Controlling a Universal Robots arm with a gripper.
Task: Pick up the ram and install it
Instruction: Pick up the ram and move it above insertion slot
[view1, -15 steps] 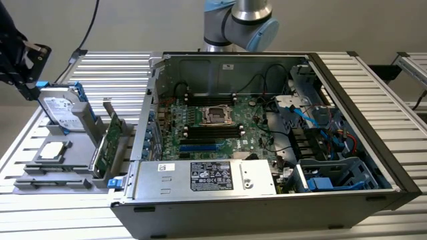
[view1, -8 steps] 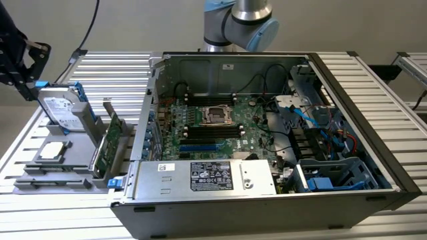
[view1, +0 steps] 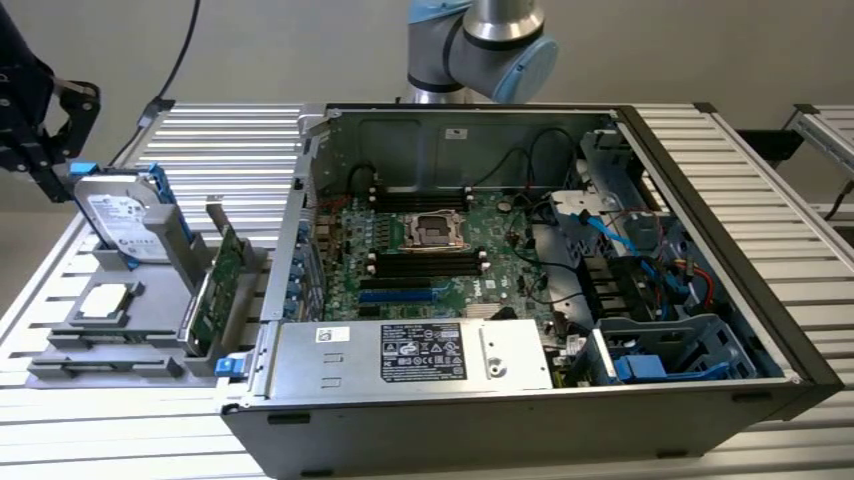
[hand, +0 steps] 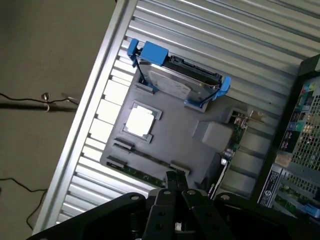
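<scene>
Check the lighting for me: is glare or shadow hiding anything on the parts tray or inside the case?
Wrist view: the processor's metal lid on the grey tray glares almost white, as do the table slats beside it; the shut gripper is a dark silhouette. Exterior view: light is even, the motherboard readable, mild shade inside the case.

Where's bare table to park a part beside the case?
Bare slats behind the grey tray, on the exterior view's left of the case; more slats along the case's right side. Crowded: the tray, with hard drive and expansion card, and inside the case.
</scene>
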